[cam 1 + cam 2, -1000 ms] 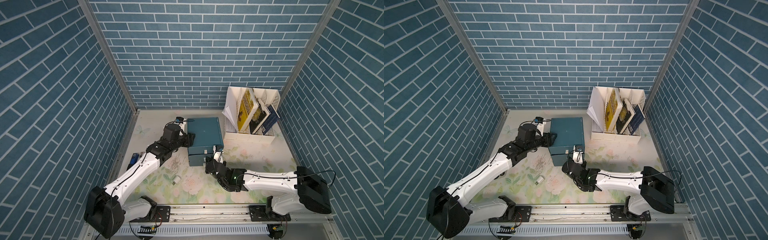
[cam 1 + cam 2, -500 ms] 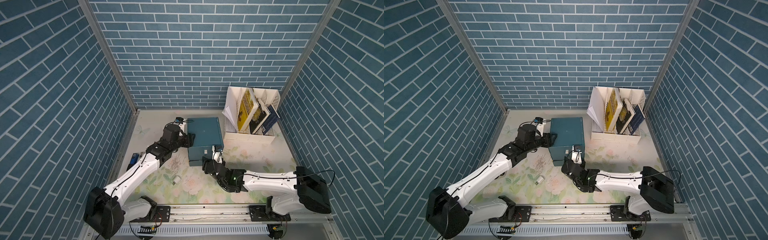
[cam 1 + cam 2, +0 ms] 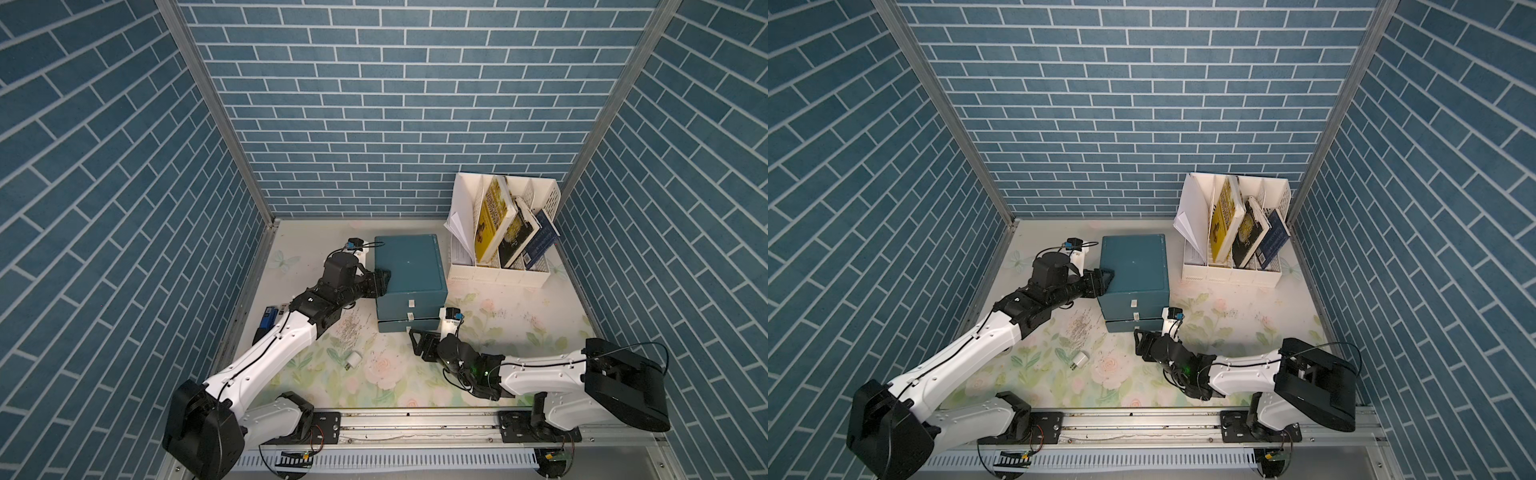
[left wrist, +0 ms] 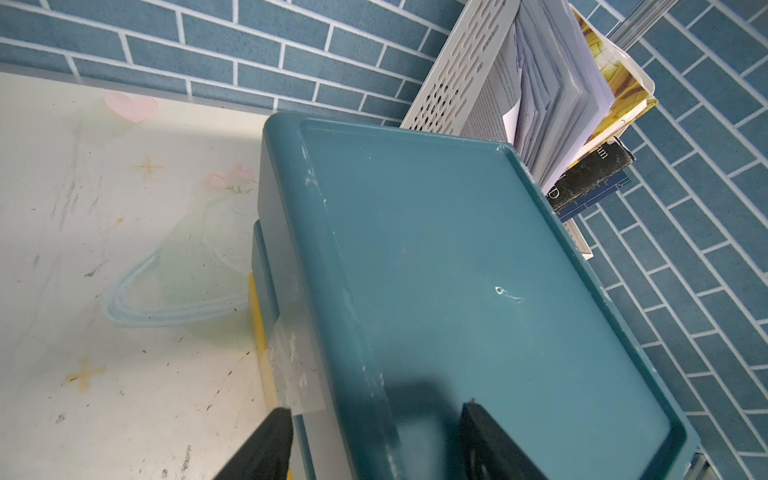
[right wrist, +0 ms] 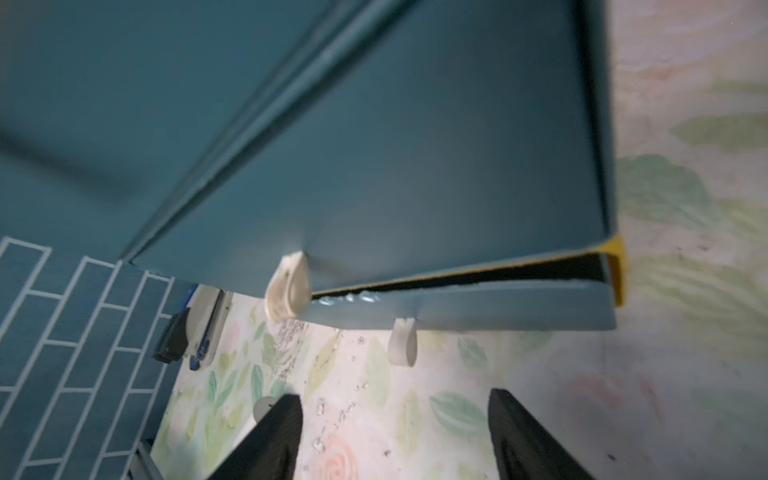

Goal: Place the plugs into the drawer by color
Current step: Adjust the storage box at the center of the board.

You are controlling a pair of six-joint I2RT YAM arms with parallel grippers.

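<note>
You see the teal drawer cabinet (image 3: 409, 272) mid-bench, tiers nearly shut, contents hidden. At its 2 o'clock, a white rack (image 3: 500, 272) holds books. Left pincer (image 4: 376, 440) straddles its top edge, jaws apart; right pincer (image 5: 392, 440) gapes empty. One white plug (image 3: 353, 360) lies at 7 o'clock.

overhead stereo pair, wrist close-ups of drawer (image 4: 457, 270)

The bench (image 3: 519, 332) in front of the drawer (image 3: 409, 266) lies open apart from one plug (image 3: 353, 359), while the book rack (image 3: 498, 274) closes off its right side.
</note>
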